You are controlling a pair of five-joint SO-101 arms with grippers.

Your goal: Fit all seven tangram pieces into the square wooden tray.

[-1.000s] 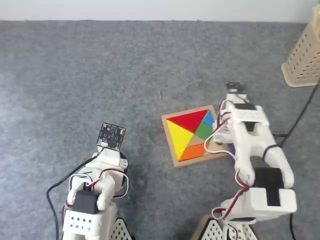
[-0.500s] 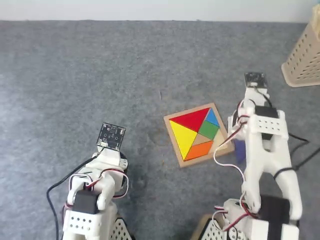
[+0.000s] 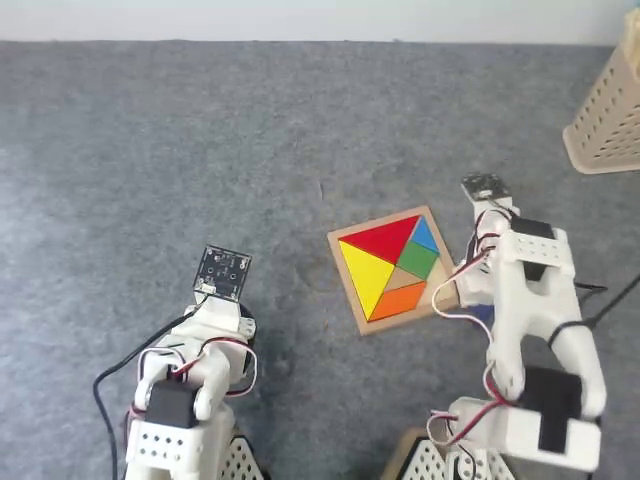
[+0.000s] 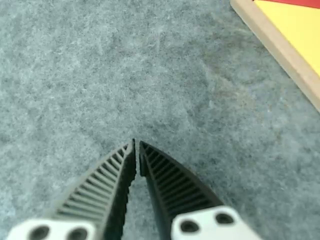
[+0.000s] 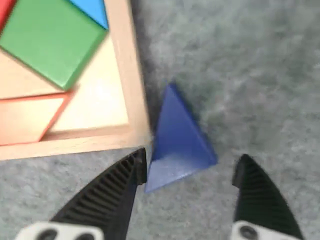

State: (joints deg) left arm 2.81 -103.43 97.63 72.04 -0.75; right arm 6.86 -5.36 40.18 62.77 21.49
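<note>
The square wooden tray (image 3: 345,280) lies right of the table's middle. It holds red (image 3: 383,240), yellow (image 3: 362,272), light blue (image 3: 425,235), green (image 3: 415,260) and orange (image 3: 398,297) pieces. In the right wrist view its rim (image 5: 134,75) frames a bare corner of its floor beside the green square (image 5: 50,47). A dark blue triangle (image 5: 177,142) lies flat on the carpet just outside that rim. My right gripper (image 5: 193,160) is open and straddles the triangle's near end. My left gripper (image 4: 136,146) is shut and empty over bare carpet, short of the tray's corner (image 4: 280,45).
Grey carpet covers the table. A perforated beige container (image 3: 612,110) stands at the far right edge. The left arm (image 3: 200,350) sits at the near left. The right arm (image 3: 525,290) stands over the tray's right side, with cables trailing beside it.
The right arm swung off the tray's right edge, reached farther out, then drew back a little. The tray shifted slightly. The left arm has not moved.
</note>
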